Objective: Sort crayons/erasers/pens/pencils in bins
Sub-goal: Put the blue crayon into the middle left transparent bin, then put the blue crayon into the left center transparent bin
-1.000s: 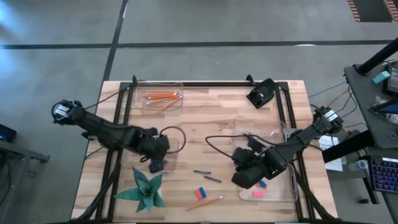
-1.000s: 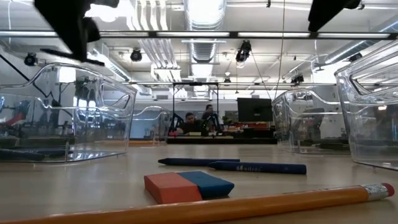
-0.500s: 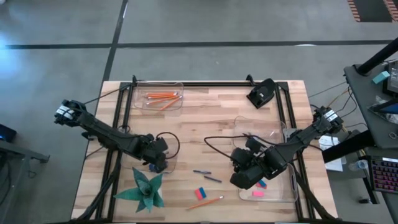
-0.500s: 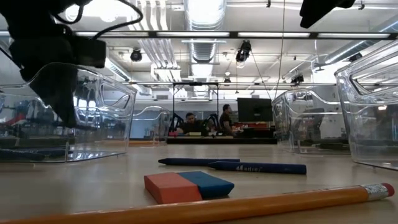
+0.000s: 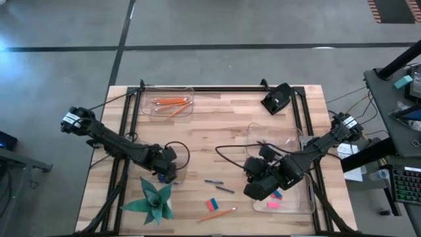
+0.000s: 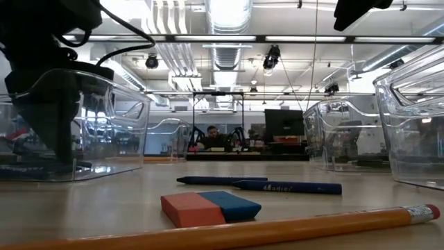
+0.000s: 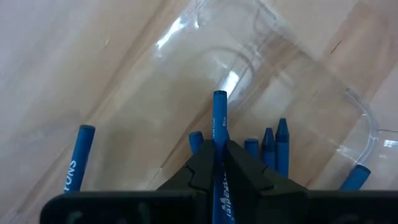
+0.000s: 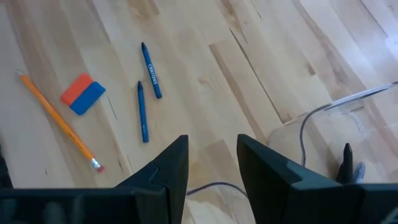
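The left gripper is pinching a blue crayon between closed fingers, and the stick is poking out past the tips over the clear bin where several other blue crayons are already lying. In the high view that gripper is hanging low at this bin, just above the green paper star. Judging by looks, the crayon is light and stiff but waxy, so it is likely slipping a little under a hard squeeze and could snap if bent; holding it across the middle of its length, as now, is keeping it steady, and a gentle opening close to the bin floor should be enough to drop it among the rest.

The right gripper is standing open and empty, and its fingers are framing bare wood. To the right of the star it is hovering beside the bin holding pink erasers. Between it and the star, loose on the table, are lying two blue crayons, a red-and-blue eraser and an orange pencil. The eraser is looking soft and grippy, easiest taken across its short sides; the pencil is thin and prone to rolling, so its middle is the safest place. Well above the star, another bin is holding orange pencils
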You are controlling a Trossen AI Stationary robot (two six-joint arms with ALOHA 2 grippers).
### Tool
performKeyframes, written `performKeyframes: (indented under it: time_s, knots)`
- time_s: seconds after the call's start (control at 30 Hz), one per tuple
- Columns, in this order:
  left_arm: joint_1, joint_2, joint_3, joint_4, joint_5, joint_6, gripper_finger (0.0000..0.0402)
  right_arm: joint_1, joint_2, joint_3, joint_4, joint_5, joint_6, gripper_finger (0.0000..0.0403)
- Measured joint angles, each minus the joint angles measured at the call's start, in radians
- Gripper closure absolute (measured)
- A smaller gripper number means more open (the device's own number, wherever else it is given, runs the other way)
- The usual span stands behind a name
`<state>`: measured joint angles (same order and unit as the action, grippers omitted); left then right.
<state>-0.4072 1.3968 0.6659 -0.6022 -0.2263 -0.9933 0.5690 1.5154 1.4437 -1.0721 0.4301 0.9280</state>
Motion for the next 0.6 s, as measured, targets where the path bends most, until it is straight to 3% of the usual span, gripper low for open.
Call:
performKeyframes:
  time_s: [0.6]
  knots:
    - [0.000,-0.127,0.037,-0.021,0.015,0.005,0.0316,0.000,0.000,0.000,0.001,0.000,-0.005,0.0275]
